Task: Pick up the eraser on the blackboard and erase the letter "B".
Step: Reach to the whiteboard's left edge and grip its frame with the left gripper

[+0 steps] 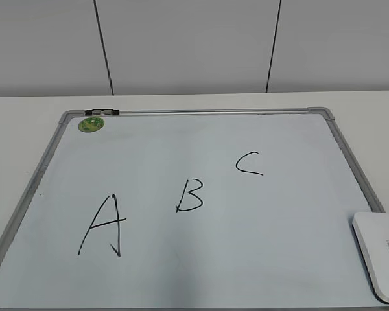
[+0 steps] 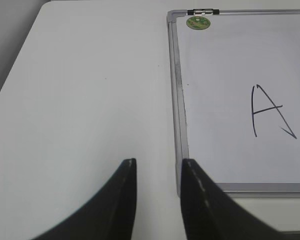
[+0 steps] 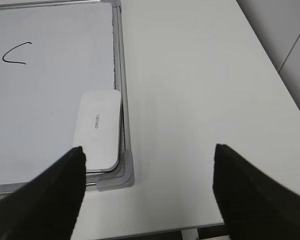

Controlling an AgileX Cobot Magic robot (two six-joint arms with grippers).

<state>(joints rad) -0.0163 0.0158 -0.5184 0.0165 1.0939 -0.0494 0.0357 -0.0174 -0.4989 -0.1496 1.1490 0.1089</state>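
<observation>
At blackboard point(image 1: 350, 168) right frame: eraser point(image 1: 379, 253) | letter "B" point(image 1: 189, 195) mid-board, bare surface around.

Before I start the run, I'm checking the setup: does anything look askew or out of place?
Only slightly: the eraser sits at the blackboard's near right corner, overlapping its frame rather than lying fully on the surface. The letters look intact.

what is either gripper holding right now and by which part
Nothing is held. The right gripper is open with empty space between its fingers, high above the table. The left gripper is narrowly open and empty.
</observation>
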